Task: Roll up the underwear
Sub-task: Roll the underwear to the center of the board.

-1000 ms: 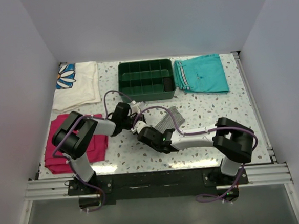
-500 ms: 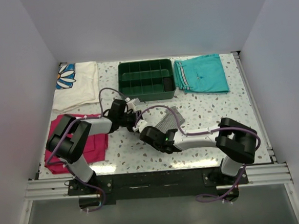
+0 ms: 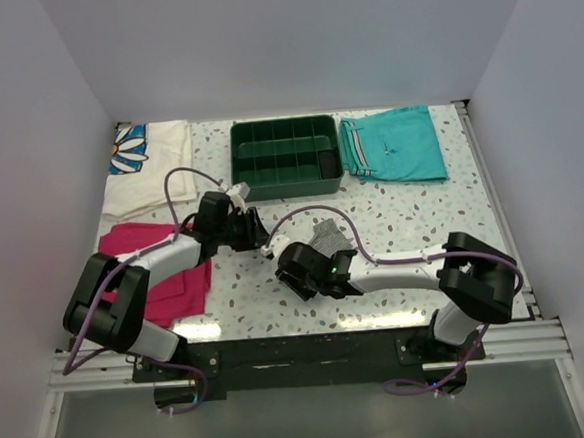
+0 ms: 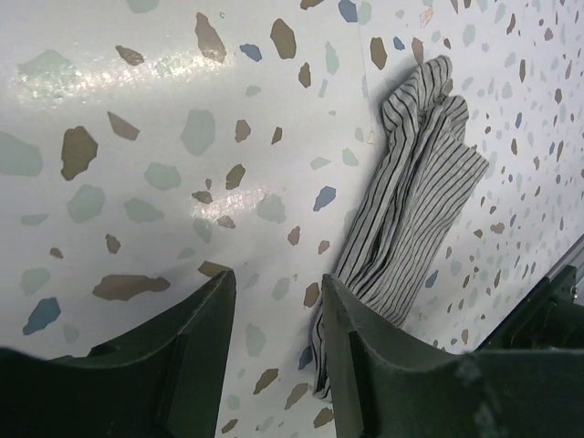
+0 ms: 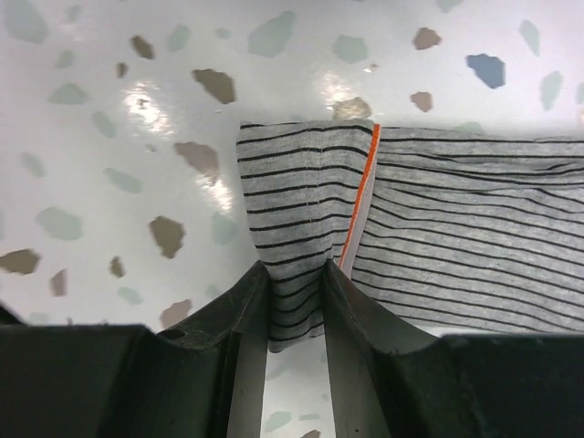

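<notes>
The underwear is a small grey-and-white striped garment lying bunched into a narrow strip at the table's middle. In the right wrist view its folded end, with thin orange trim, rises between the fingers. My right gripper is partly open around that fold, and from above it sits at the garment's near-left end. My left gripper stands open just left of the cloth. In the left wrist view only table shows between the left gripper's fingers, and the underwear lies beside its right finger.
A green compartment tray stands at the back middle, with folded teal shorts to its right. A white flower-print cloth lies at the back left and a magenta cloth at the front left, under the left arm. Walls enclose three sides.
My left gripper has opened, let go of the cloth and drawn back to the left, its arm swinging outward. The right gripper is opening at the underwear's near end.
</notes>
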{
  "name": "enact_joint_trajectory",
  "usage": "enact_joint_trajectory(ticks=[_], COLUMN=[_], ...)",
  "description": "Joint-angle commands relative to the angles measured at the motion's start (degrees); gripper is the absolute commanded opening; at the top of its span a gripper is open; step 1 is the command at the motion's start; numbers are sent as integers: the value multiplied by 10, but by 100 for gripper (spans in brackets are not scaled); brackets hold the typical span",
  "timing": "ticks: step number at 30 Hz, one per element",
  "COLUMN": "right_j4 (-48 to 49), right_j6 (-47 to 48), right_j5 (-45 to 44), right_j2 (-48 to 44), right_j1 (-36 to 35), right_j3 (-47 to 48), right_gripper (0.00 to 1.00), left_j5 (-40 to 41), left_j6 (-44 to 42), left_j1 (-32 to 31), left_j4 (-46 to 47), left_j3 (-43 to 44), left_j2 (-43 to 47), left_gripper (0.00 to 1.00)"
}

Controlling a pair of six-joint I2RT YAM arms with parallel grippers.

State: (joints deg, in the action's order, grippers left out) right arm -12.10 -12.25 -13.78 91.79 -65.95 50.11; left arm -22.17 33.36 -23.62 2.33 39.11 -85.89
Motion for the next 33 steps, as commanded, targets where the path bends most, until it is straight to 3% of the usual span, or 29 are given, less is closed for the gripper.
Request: enact_joint_trajectory(ticks=[1, 10, 21, 33], right_j4=[26, 64, 161, 297], right_j6=[-30, -59, -138, -218], right_j5=[131, 294, 386, 487], right_j2=[-32, -37, -64, -26], right_j1=[21, 103, 180, 250], right_j3=[-4, -18, -105, -165], right_gripper=[31, 32, 33, 29], left_j5=[41, 28, -9, -40], left_j6=[-1, -10, -11, -17], left_j1=[3, 3, 3, 3], left_j4=[-12, -17, 12, 30], left_j3=[-13, -33, -45, -56], left_j2=[49, 66, 62, 58], left_gripper=[48, 48, 48, 48])
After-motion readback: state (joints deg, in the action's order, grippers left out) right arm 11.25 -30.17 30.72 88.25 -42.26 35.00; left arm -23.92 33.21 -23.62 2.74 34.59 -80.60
